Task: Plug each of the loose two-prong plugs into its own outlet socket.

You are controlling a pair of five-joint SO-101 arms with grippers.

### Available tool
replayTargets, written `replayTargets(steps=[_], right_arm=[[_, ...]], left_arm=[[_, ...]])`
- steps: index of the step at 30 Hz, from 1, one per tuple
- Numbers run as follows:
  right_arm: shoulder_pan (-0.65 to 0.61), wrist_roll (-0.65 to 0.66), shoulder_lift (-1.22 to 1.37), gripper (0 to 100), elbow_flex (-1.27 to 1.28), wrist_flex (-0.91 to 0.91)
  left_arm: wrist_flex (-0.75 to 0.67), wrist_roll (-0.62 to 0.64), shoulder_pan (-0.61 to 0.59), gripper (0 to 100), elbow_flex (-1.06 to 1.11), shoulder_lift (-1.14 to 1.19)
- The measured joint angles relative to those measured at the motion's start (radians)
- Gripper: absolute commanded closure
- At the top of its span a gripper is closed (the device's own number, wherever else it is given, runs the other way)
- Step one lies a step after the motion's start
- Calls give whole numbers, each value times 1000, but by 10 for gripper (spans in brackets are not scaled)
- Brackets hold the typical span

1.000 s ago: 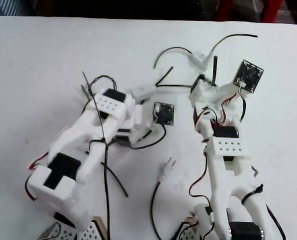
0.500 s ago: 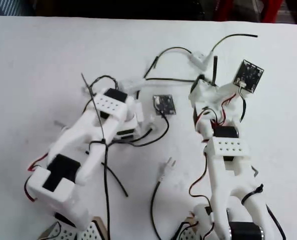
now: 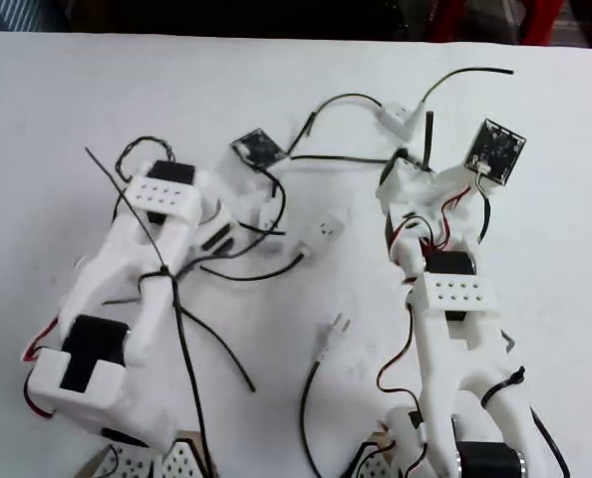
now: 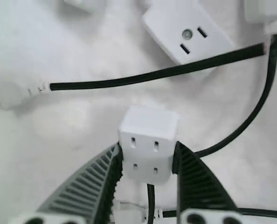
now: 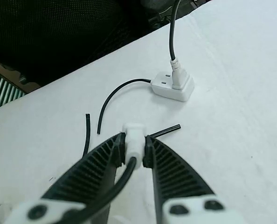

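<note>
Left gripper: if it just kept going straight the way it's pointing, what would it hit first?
Most likely the black cable lying across its path, just ahead of the white socket block it holds; depth is hard to judge.

The bench (image 3: 57, 90) lies open around its far left corner and down its right edge. Between the left arm (image 3: 127, 289) and right arm (image 3: 455, 309), black cords (image 3: 238, 273) loop across the middle (a loose plug (image 3: 329, 337) lies there too). A plugged socket (image 3: 396, 119) sits near the far edge.
</note>
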Motion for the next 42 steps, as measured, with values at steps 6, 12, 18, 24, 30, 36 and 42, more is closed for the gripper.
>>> replayTargets(steps=[6, 12, 18, 24, 30, 36, 42], right_arm=[[0, 25, 0, 981, 0, 0], [-66, 121, 0, 981, -3, 60], [-193, 252, 0, 981, -74, 249], [-269, 273, 0, 981, -109, 365], [-269, 279, 0, 981, -109, 367], [-269, 279, 0, 981, -109, 367], [-270, 279, 0, 981, -109, 367]], left_arm=[[31, 77, -3, 688, 0, -8], [46, 98, -57, 688, 0, -80], [92, 158, -178, 688, 0, -256], [37, 192, -253, 688, 57, -311], [-175, 192, -259, 688, 199, -311], [-311, 192, -259, 688, 235, -244], [-249, 192, -259, 688, 84, -8]])
